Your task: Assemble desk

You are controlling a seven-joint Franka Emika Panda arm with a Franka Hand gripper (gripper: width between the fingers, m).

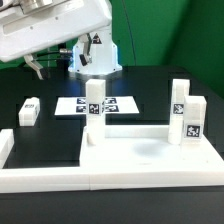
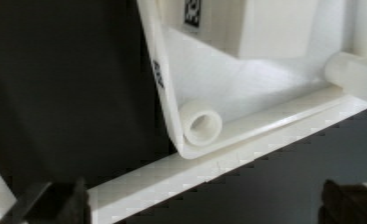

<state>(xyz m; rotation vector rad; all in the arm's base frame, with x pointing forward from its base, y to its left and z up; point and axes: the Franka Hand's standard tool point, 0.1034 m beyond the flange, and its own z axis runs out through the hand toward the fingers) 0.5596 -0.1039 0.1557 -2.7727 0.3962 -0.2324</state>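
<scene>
The desk's white tabletop panel (image 1: 130, 152) lies flat on the black table at the exterior view's right. One white tagged leg (image 1: 95, 108) stands upright at its far left corner, and two more legs (image 1: 186, 113) stand at its right side. A further leg (image 1: 28, 111) lies loose on the table at the left. In the wrist view a panel corner with a round hole (image 2: 203, 127) shows, with a leg (image 2: 251, 25) behind it. My gripper (image 2: 206, 208) hangs open above that corner, its dark fingertips (image 2: 63, 203) wide apart and holding nothing.
The marker board (image 1: 70, 104) lies flat behind the panel. Long white border rails (image 1: 50, 172) run along the table's front and left. The arm's white body (image 1: 50, 30) fills the upper left of the exterior view, with the robot base (image 1: 96, 55) behind.
</scene>
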